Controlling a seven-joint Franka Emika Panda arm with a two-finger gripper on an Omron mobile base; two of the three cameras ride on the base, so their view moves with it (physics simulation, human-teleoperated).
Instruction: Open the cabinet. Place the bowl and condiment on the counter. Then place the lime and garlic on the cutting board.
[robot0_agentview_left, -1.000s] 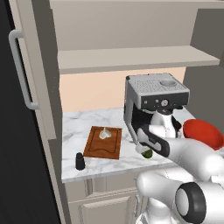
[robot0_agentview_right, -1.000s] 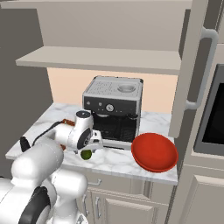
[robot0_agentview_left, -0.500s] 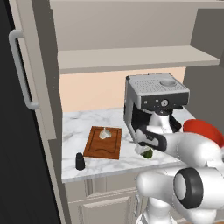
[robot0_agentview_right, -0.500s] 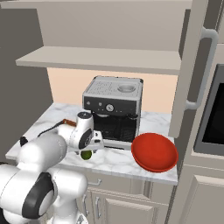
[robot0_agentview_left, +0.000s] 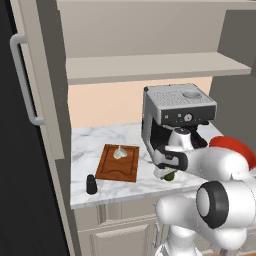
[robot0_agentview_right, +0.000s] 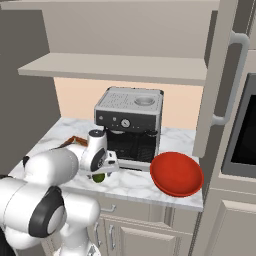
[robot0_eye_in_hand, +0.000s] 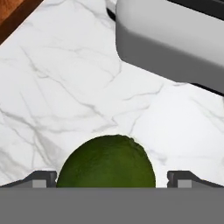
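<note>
The dark-green lime (robot0_eye_in_hand: 106, 162) lies on the white marble counter (robot0_eye_in_hand: 65, 87) in front of the coffee machine. My gripper (robot0_eye_in_hand: 113, 179) stands open straddling it, one fingertip (robot0_eye_in_hand: 41, 178) on each side with a gap to the fruit. From the base, the gripper (robot0_agentview_left: 169, 172) covers only the top of the lime (robot0_agentview_left: 171, 177). The garlic (robot0_agentview_left: 119, 152) rests on the cutting board (robot0_agentview_left: 116, 167). The black condiment (robot0_agentview_left: 91, 184) stands near the counter's front edge. The red bowl (robot0_agentview_right: 176, 173) sits on the counter's right end. The cabinet (robot0_agentview_left: 150, 67) stands open, its shelf bare.
A silver coffee machine (robot0_agentview_left: 175, 107) stands right behind the gripper, its base (robot0_eye_in_hand: 175, 39) close above the lime in the hand view. The open cabinet doors hang at the left (robot0_agentview_left: 25, 80) and at the right (robot0_agentview_right: 220, 75). A black oven (robot0_agentview_right: 245, 125) is at the far right.
The hand has sunk a little over the lime, its jaws still wide. The lime, garlic, bowl and condiment have stayed where they were.
</note>
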